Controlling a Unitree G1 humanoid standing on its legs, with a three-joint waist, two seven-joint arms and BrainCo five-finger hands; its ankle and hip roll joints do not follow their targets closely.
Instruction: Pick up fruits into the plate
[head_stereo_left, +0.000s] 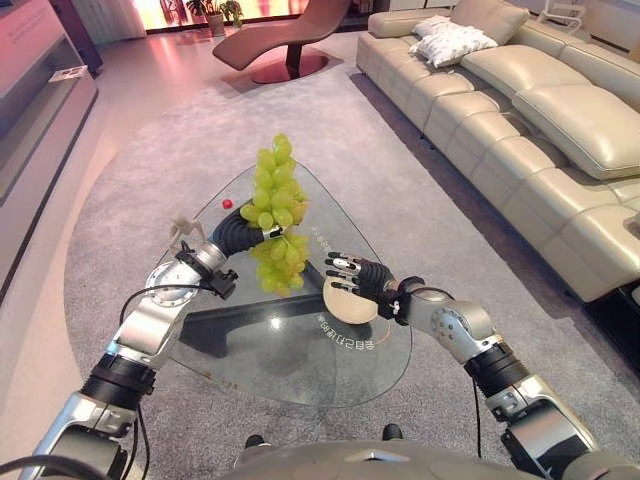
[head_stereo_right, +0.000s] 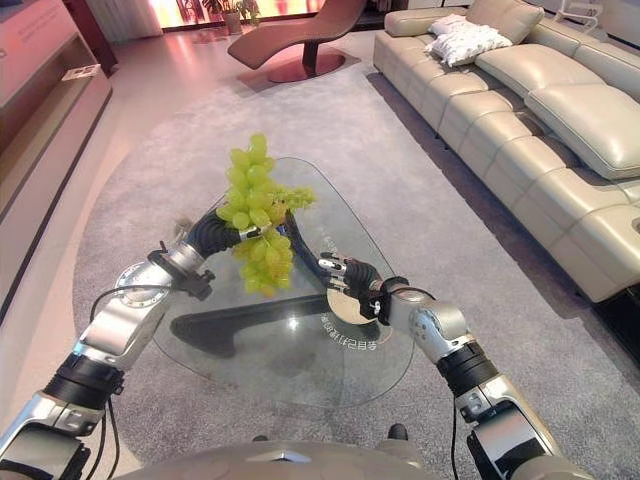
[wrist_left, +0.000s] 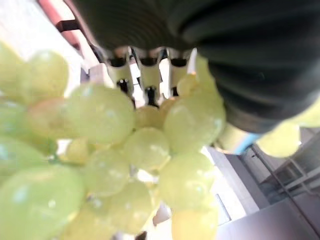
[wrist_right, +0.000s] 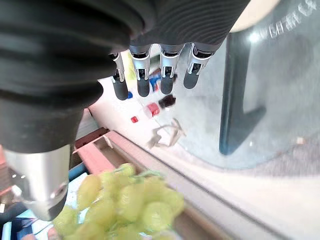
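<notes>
A big bunch of green grapes (head_stereo_left: 275, 210) hangs in the air above the glass table (head_stereo_left: 300, 372), with my left hand (head_stereo_left: 243, 235) shut on its middle. In the left wrist view the grapes (wrist_left: 130, 150) crowd against my fingers (wrist_left: 150, 75), which curl into the bunch. A round beige plate (head_stereo_left: 347, 308) lies on the glass just right of the grapes. My right hand (head_stereo_left: 362, 277) hovers over the plate's far edge, open, fingers (wrist_right: 167, 65) straight and holding nothing. The right wrist view catches the grapes (wrist_right: 125, 200) beside it.
A bottle with a red cap stands on the table's far left part. A long beige sofa (head_stereo_left: 520, 110) runs along the right, and a brown lounge chair (head_stereo_left: 290, 35) stands far back. Grey carpet surrounds the table.
</notes>
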